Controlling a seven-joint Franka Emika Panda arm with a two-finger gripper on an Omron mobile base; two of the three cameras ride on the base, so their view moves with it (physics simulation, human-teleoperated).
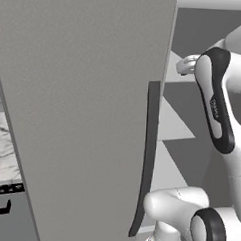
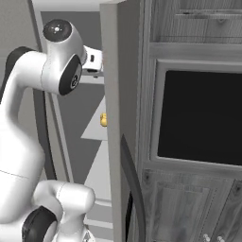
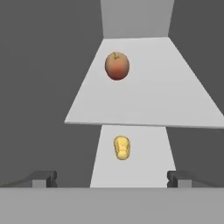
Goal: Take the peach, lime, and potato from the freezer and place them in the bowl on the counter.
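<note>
The freezer stands open, its grey door (image 1: 82,115) swung out to the left of my arm. In the hand view the reddish-orange peach (image 3: 117,66) rests on the upper white shelf (image 3: 148,100). The yellow potato (image 3: 122,148) lies on the lower shelf beneath it, and it peeks past the door edge as a yellow spot (image 2: 103,120). My gripper (image 3: 111,178) is open and empty, short of both, with its fingertips (image 3: 43,178) spread wide. The hand (image 1: 188,64) reaches into the freezer at upper-shelf height. The lime and the bowl are out of view. A strip of marble counter (image 1: 3,146) lies at far left.
The door's edge (image 2: 111,118) and its dark handle (image 1: 150,144) stand close beside my arm. Wood-grain cabinets with a black oven window (image 2: 203,113) lie to the right. A grey drawer front with a dark handle (image 1: 0,209) sits under the counter.
</note>
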